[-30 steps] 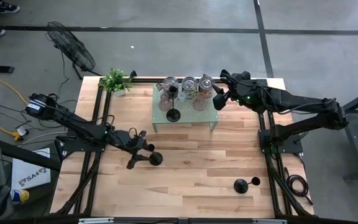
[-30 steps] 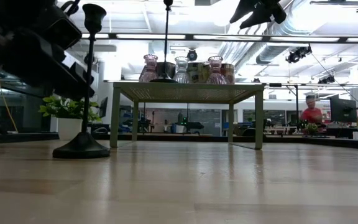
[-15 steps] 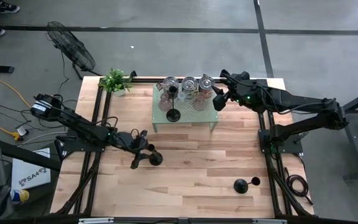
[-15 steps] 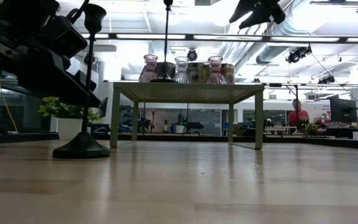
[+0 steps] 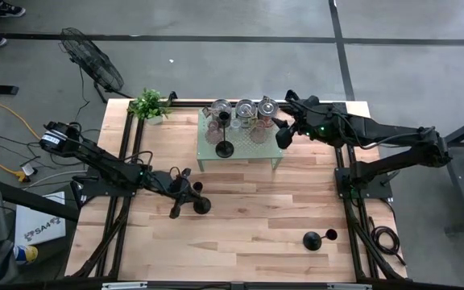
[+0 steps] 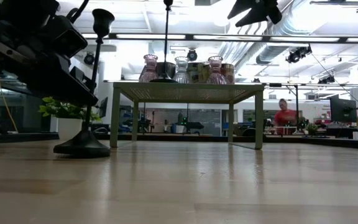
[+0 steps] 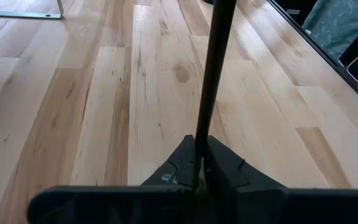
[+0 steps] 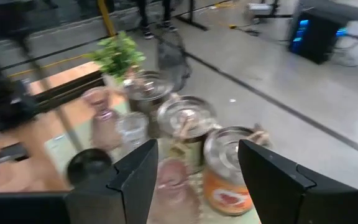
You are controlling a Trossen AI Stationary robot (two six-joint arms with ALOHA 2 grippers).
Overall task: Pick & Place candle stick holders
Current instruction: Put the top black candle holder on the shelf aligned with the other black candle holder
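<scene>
Candle stick holders: three black ones in view. Left gripper (image 7: 199, 163) is clamped on the thin stem of the first holder (image 5: 202, 205); wrist view shows both fingers (image 7: 182, 165) pinched tight on the stem. That holder sits near the middle of the table (image 5: 248, 234), left of centre, and in the low view it leans, stem tilted and one side of its domed base (image 6: 81, 146) raised off the wood. Left arm reaches in from the table's left edge.

Right gripper (image 5: 284, 135) hangs above the right end of the small raised shelf (image 5: 240, 161), fingers (image 8: 138, 177) partly open, nothing between them. Right arm comes in from the right edge.

Second holder (image 5: 225, 147) stands upright on the shelf, toward its front left. Behind it along the shelf's back edge: glass vases (image 5: 220, 113) and lidded jars (image 5: 266, 109).

Third holder (image 5: 313, 239) stands upright near the table's front right corner.

Potted plant (image 5: 150, 105) at the back left corner. A person in a red top (image 6: 283, 116) shows far back in the room.
</scene>
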